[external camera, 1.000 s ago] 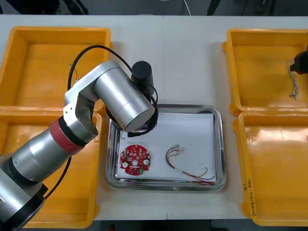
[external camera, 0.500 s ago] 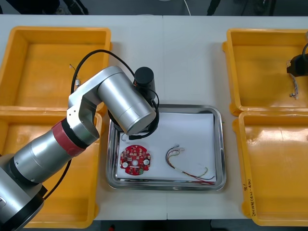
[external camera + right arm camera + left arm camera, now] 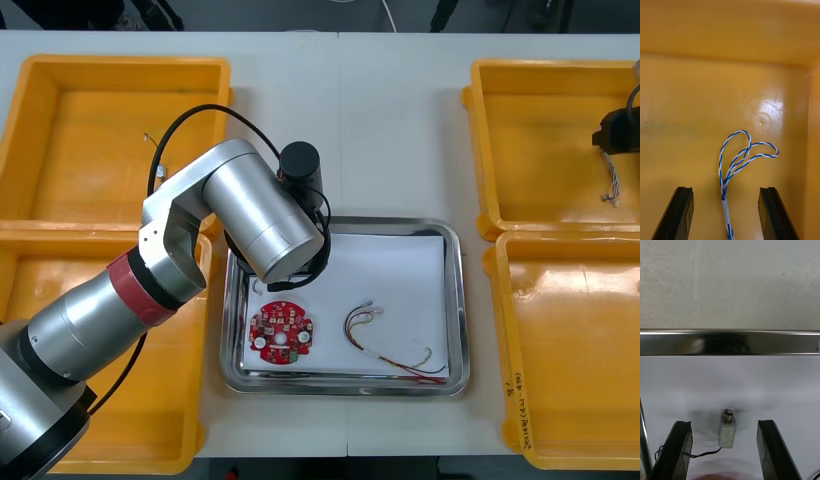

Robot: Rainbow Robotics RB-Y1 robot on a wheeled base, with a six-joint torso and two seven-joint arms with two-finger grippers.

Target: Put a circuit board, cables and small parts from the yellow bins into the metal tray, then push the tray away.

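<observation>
Black left fingers point(image 3: 677, 452): left jaws released, spread wide, gripping nothing, held low over the white inside of the tray.
Between the left jaws: small metal part point(image 3: 727, 433), lying loose on the white lining, touching neither finger, with a thin black lead trailing off toward one of them.
Just past that part: shiny rim of the metal tray point(image 3: 730, 342), then bare worktop point(image 3: 730, 277).
Black right fingers point(image 3: 679, 213): right jaws likewise released, standing well apart, clamped on nothing, lowered into the far-right yellow bin point(image 3: 696, 93) by the right edge of the worktop.
Between the right jaws: twisted blue and white cable point(image 3: 738, 157), looped flat on the bin floor, running down the middle of the gap, clear of both fingers.
Left arm point(image 3: 230, 215): reaching in from the near-left corner of the worktop, wrist above the far-left corner of the tray.
Tray position: middle of the worktop, closer to the near edge, between the left and right bins.
Round red circuit board point(image 3: 281, 333): flat in the near-left part of the tray, close under the left wrist.
Red and yellow cable point(image 3: 385, 345): curled on the white lining to the right of the board, near it but apart.
Other yellow bins: far-left bin point(image 3: 120, 75) and near-left bin point(image 3: 30, 270) along the left edge, near-right bin point(image 3: 560, 400) along the right edge.
</observation>
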